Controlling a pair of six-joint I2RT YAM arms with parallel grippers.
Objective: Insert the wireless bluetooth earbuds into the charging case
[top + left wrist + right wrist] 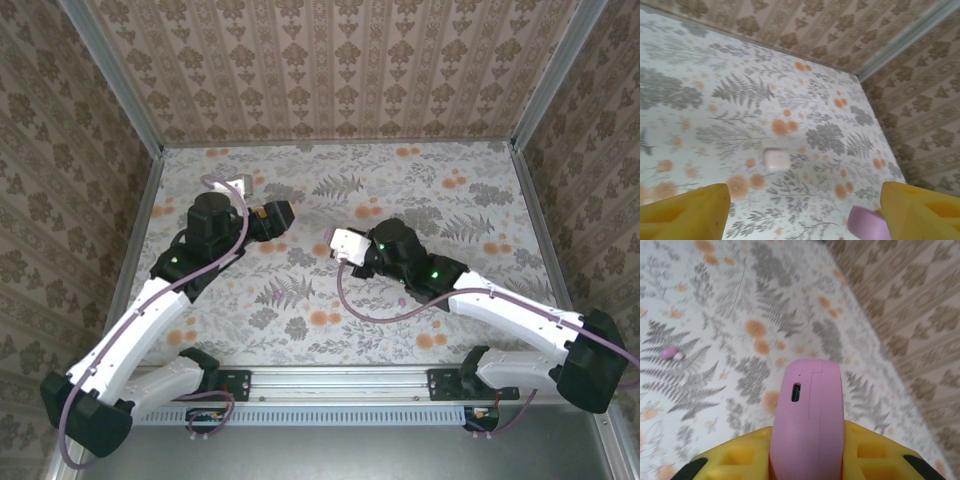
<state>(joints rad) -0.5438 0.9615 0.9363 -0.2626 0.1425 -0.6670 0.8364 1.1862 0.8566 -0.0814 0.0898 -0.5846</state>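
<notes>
From above, we see the left end effector (280,214) and the right end effector (335,248) near each other mid-worktop (400,180). At the left wrist, its yellow fingers (690,210) stand apart, and a white case (776,160) lies beyond them. At the right wrist, that end effector is clamped on the pink charging case (807,425), and a pink earbud (671,353) lies apart on the worktop, far left.

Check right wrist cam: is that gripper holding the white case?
No, the right gripper is shut on the pink case, whose charging port faces the camera.
</notes>
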